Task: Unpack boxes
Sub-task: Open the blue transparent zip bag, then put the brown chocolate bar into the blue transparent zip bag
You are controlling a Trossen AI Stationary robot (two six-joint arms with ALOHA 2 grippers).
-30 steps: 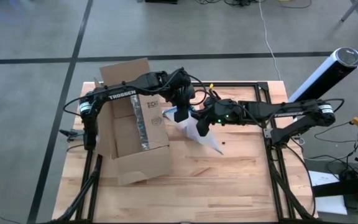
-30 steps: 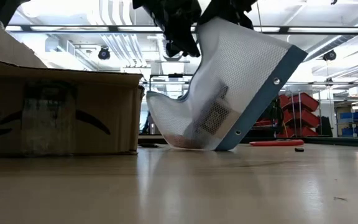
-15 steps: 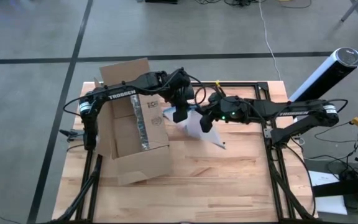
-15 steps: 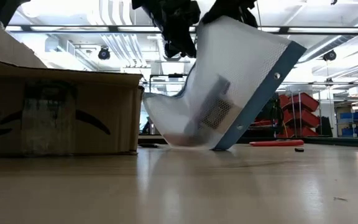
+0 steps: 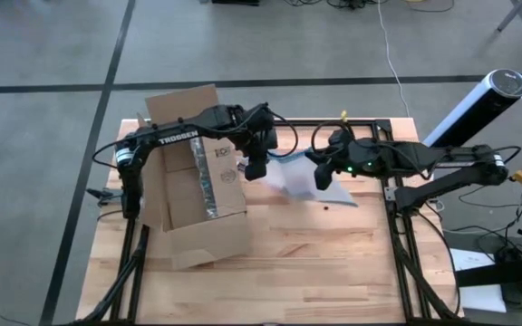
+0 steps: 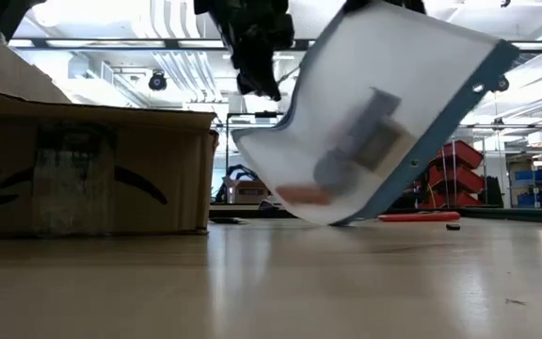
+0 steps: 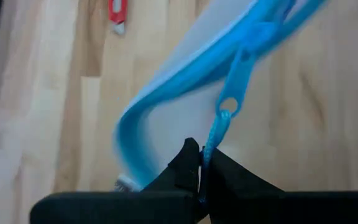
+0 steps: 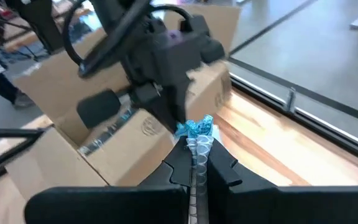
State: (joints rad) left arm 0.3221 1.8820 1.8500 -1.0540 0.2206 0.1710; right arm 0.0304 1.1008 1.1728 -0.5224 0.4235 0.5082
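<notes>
So, leftmost on the table (image 5: pixel 270 263) is the cardboard box (image 5: pixel 198 195), lying open on the left half with its flaps spread and a shiny tape strip running down its side; low view shows its side panel with a black curved mark (image 6: pixel 73 184). Left arm reaches over the box to the table's middle; left gripper (image 5: pixel 256 168) hangs just off the box's right edge, jaws pressed together on the blue zipper pull (image 7: pixel 219 124) of a clear pouch (image 5: pixel 293 177) with blue edge. Left wrist view shows the fingertips (image 7: pixel 185 163) nipping the pull cord, pouch opening hanging beyond. Pouch is stretched between both grippers, lifted and tilted, lower corner near the tabletop in low view (image 6: pixel 374 122), some blurred contents inside. Right gripper (image 5: pixel 323 177) sits just right of centre, jaws pinching the pouch's bunched edge; right wrist view shows crumpled blue-white material (image 8: pixel 196 134) caught between its fingers. Small red tool (image 7: pixel 117 14) lies on the wood beyond the pouch. Right arm stretches in from the table's right side.
</notes>
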